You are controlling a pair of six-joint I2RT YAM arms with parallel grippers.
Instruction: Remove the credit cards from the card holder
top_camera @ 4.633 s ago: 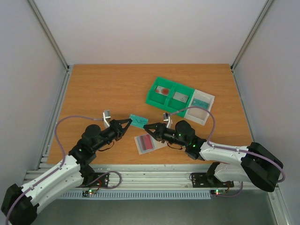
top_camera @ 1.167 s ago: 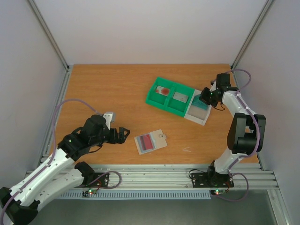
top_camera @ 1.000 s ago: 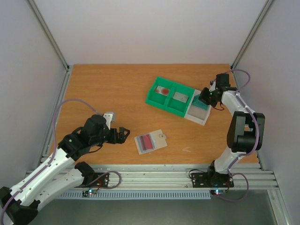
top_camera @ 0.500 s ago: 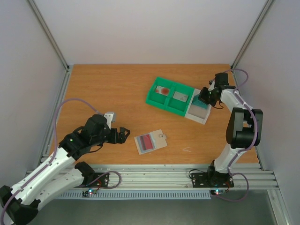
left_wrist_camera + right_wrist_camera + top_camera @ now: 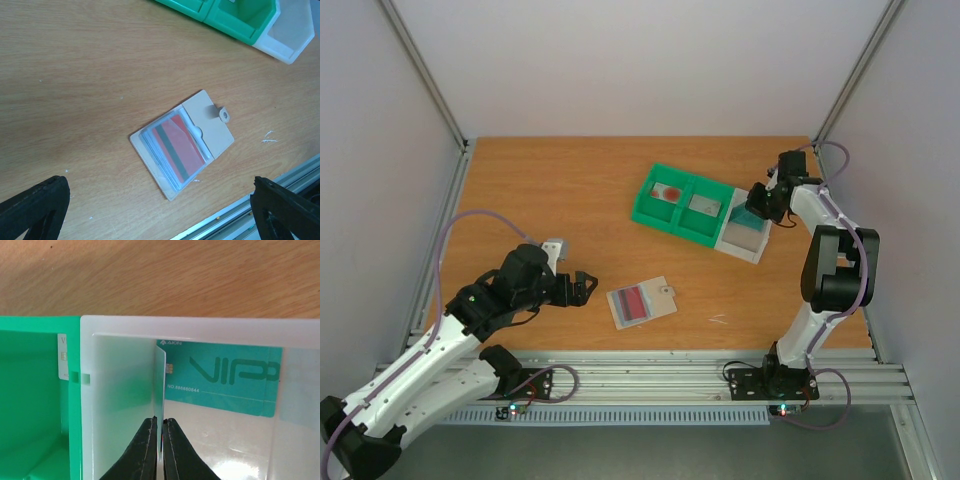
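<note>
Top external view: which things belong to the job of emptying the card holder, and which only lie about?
Job: card holder, open; red card inside it; teal card in the white tray and another held over it.
Lying about: green tray with two cards; white scraps on the table.

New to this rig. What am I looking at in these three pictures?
Two robot arms are bolted at the near edge of a wooden table. The wide picture comes from a fixed camera above and behind them; the other two from a camera on each wrist. The left end effector is open and empty, beside an opened card holder with a red, dark-striped card inside. The right end effector pinches a thin teal card, edge-on, over a white tray where another teal card lies, beside a green tray.
</note>
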